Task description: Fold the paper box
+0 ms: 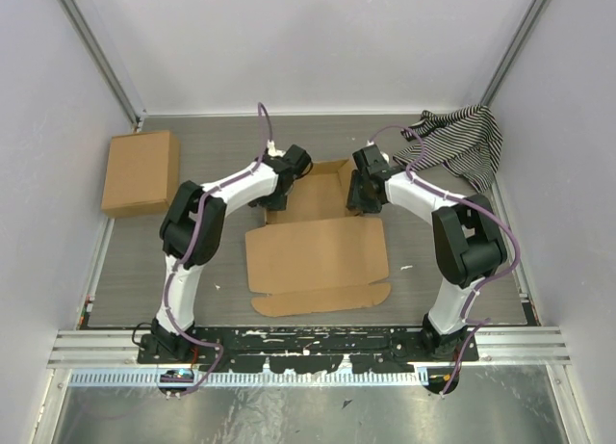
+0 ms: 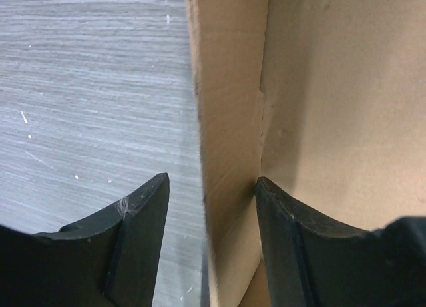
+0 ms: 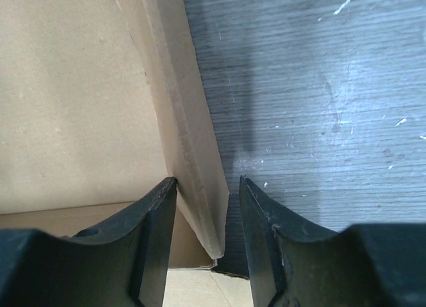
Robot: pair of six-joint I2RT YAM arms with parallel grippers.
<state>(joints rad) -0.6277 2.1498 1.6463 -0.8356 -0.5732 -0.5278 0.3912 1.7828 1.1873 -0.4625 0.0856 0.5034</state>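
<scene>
The paper box [image 1: 318, 254] is a brown die-cut mailer in the middle of the table. Its near lid panel lies flat and its far part stands up as a shallow tray. My left gripper [image 1: 277, 192] is open and straddles the tray's upright left wall [image 2: 229, 87], with the inner finger [image 2: 283, 227] against the cardboard and the outer finger [image 2: 143, 217] apart from it. My right gripper [image 1: 363, 198] is open and straddles the upright right wall [image 3: 183, 114], with its inner finger [image 3: 150, 220] touching and its outer finger [image 3: 266, 227] over the table.
A ready-formed brown cardboard box [image 1: 141, 171] sits at the far left. A black-and-white striped cloth [image 1: 460, 141] lies at the far right corner. White walls enclose the table, and a metal rail [image 1: 308, 343] runs along the near edge.
</scene>
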